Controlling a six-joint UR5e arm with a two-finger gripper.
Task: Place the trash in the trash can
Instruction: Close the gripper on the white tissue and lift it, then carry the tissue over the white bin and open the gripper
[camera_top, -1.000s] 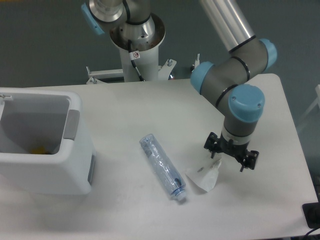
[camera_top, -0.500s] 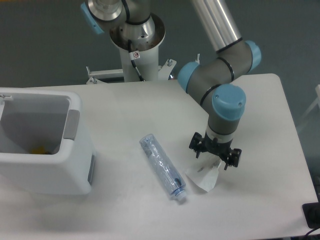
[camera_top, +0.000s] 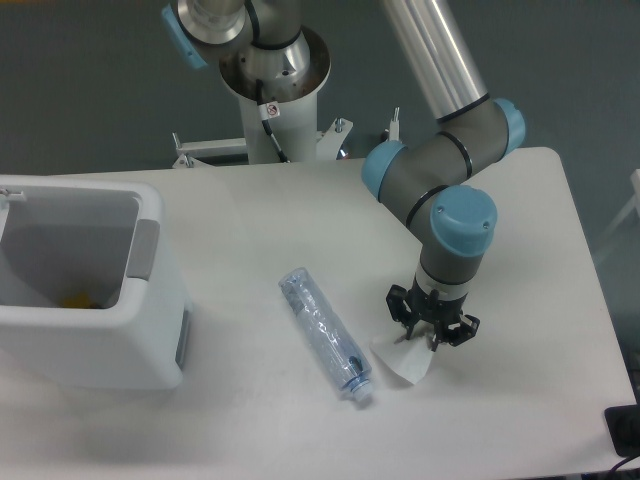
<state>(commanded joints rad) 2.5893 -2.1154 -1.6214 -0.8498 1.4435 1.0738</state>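
Bottle (camera_top: 325, 335) crushed, clear bluish, flat on table (camera_top: 520, 230). Wrapper (camera_top: 405, 360) white, crumpled, beside cap. Gripper (camera_top: 432, 335) directly over wrapper; possibly touching; open or closed unclear.

- This reads as a robotics lab or test cell, not a home or a shop.
- Upper part of the frame: a silver-and-grey industrial robot arm with pale blue joint caps (camera_top: 440, 190), rising off a round white pedestal base (camera_top: 275, 90) bolted on metal brackets at the far edge of the table.
- Filling the middle: a plain white rectangular tabletop with rounded corners (camera_top: 520, 420), bare of any furnishing or decoration.
- Behind it all, a flat dark grey-blue floor (camera_top: 80, 100), uniform, like a workroom.
- Left edge: a large white rectangular plastic bin with a grey side panel (camera_top: 90, 290), set out like a test prop.
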